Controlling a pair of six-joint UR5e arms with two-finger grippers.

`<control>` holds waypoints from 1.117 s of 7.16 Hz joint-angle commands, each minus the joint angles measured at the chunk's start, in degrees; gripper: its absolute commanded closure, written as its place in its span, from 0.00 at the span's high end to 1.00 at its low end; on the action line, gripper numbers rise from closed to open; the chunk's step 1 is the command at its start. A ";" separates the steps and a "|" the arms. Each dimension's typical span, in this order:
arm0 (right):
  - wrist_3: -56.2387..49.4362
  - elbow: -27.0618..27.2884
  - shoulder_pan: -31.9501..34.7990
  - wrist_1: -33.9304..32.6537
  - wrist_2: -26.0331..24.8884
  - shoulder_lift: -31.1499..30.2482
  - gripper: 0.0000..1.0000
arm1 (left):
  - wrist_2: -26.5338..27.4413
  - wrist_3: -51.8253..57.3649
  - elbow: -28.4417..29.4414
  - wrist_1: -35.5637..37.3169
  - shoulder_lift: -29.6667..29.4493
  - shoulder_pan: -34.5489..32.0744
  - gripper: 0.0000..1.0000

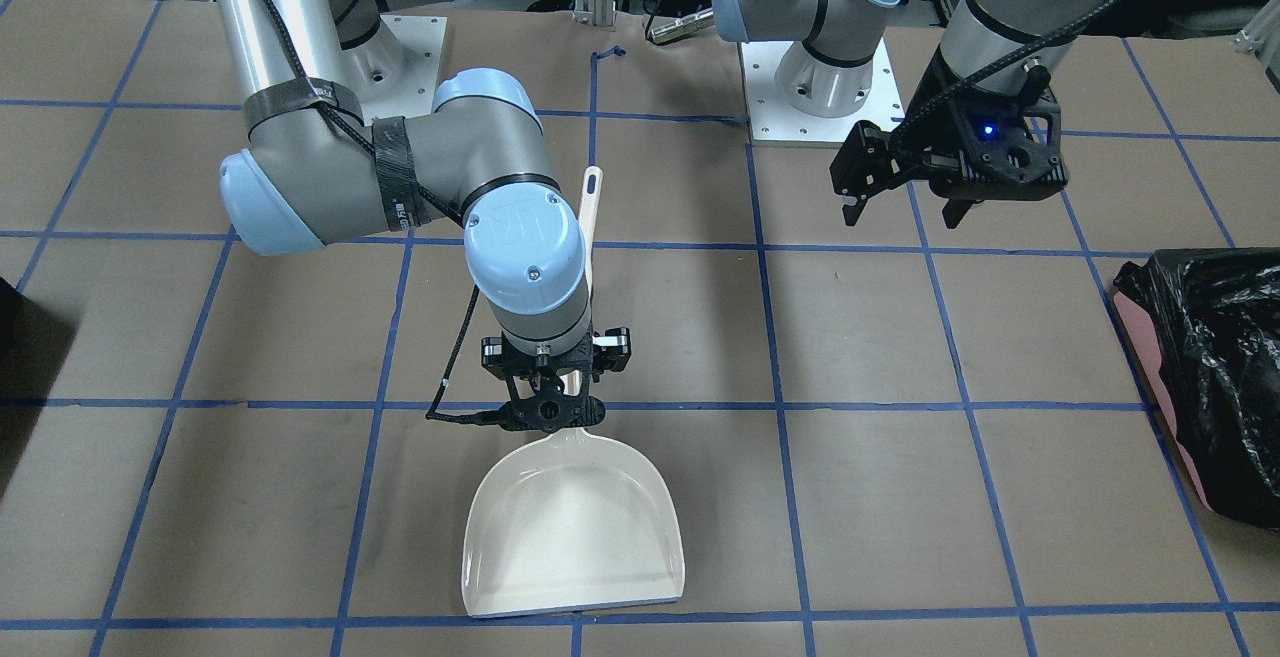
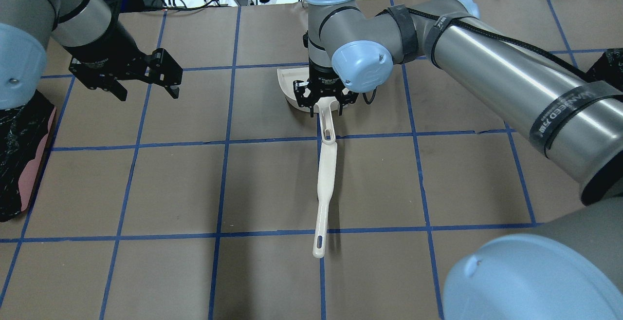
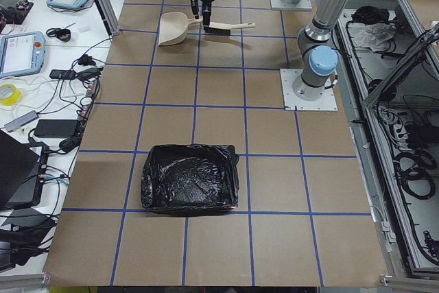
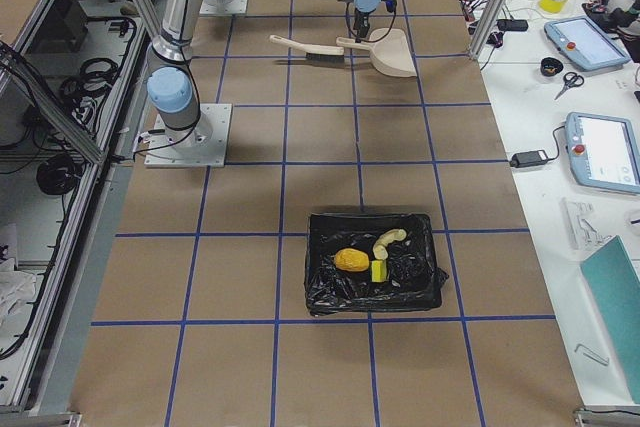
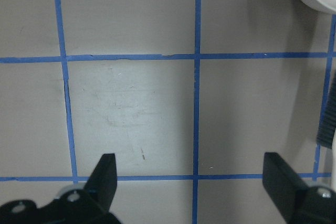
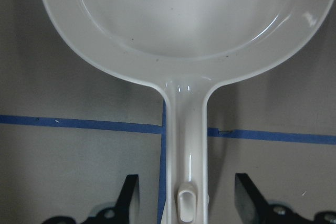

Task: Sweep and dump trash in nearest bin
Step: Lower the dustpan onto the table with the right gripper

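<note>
- Nearest to us, the black-lined bin (image 4: pixel 325 299) holds the trash (image 4: pixel 351 260), all three pieces.
- The right gripper (image 2: pixel 325 104) stands open astride the handle of the empty dustpan (image 1: pixel 575 527), which rests flat; we judge the dumping done.
- The left gripper (image 2: pixel 146 93) hangs wide, empty, out of the way.

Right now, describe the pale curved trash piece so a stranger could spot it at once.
Look in the black-lined bin at the table's end on the robot's right, where three pieces lie. The pale yellow crescent sits nearest the rim facing the dustpan. It is slim and curved, unlike the rounded orange lump and the blocky green-and-yellow sponge beside it.
</note>
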 commanded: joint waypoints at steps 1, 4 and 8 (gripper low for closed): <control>-0.18 -0.17 0.00 -0.31 -0.02 -0.09 0.75 | 0.00 -0.06 0.00 -0.06 -0.03 0.00 1.00; -0.62 -0.87 -1.22 -0.49 -0.02 -5.09 0.93 | 0.00 -0.06 0.09 0.03 -0.03 0.00 1.00; -6.93 -2.45 -9.02 8.70 -0.19 -11.94 1.00 | -0.09 -0.06 0.09 0.03 -0.03 -0.09 1.00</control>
